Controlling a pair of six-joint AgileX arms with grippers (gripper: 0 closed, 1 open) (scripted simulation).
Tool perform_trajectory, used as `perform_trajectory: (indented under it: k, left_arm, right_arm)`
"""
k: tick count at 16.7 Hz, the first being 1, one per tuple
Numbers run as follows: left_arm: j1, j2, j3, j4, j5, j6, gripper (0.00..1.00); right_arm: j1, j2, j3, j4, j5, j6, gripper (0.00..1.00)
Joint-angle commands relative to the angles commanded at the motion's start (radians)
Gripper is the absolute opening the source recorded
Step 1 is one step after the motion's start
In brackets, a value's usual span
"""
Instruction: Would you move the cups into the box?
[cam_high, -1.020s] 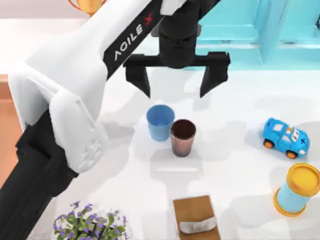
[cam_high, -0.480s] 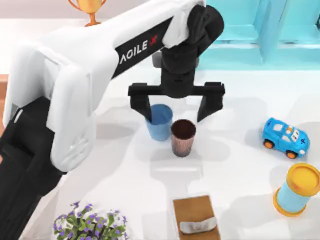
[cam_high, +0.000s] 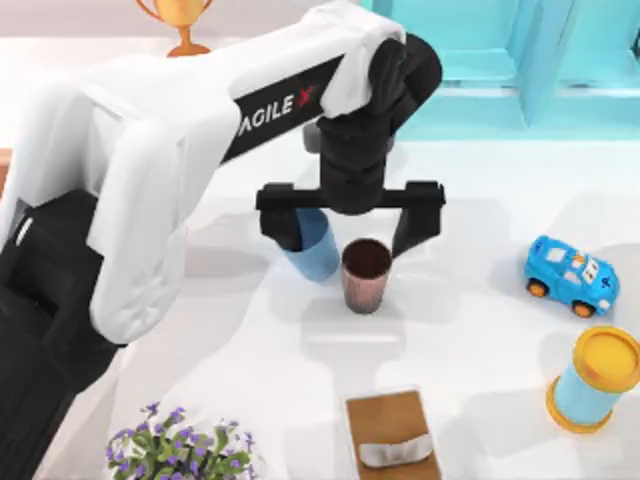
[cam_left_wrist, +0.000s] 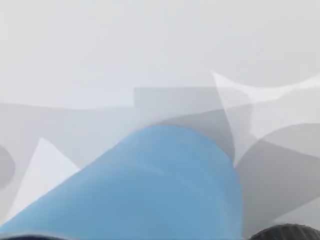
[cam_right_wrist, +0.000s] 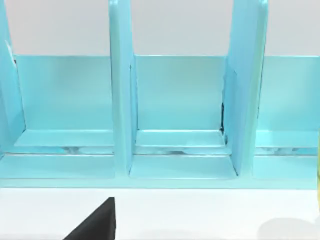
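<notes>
The light blue cup and the ribbed dark brown cup stand side by side at the table's middle. My left gripper is open just behind and above them. Its left finger overlaps the blue cup's rim and hides the cup's top, while its right finger stands behind and to the right of the brown cup. In the left wrist view the blue cup looms very close. A thin strip of the peach box shows at the far left edge, behind my left arm. My right gripper is parked facing the shelf.
A turquoise shelf unit lines the back right. A blue toy car and a yellow-capped cylinder sit at the right. A brown block and purple flowers lie at the front, a gold trophy at the back.
My left gripper has come forward and down from behind the cups and now sits over the blue cup, still open. The blue cup has tilted and shifted a little to the left; the brown cup has not moved.
</notes>
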Motion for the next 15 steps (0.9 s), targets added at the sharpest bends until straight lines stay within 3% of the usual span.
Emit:
perform_trajectory:
  k: [1, 14, 15]
  left_arm:
    - [0.000, 0.000, 0.000, 0.000, 0.000, 0.000, 1.00]
    - [0.000, 0.000, 0.000, 0.000, 0.000, 0.000, 0.02]
    - [0.000, 0.000, 0.000, 0.000, 0.000, 0.000, 0.00]
  right_arm:
    - [0.000, 0.000, 0.000, 0.000, 0.000, 0.000, 1.00]
    - [0.000, 0.000, 0.000, 0.000, 0.000, 0.000, 1.00]
    - [0.000, 0.000, 0.000, 0.000, 0.000, 0.000, 1.00]
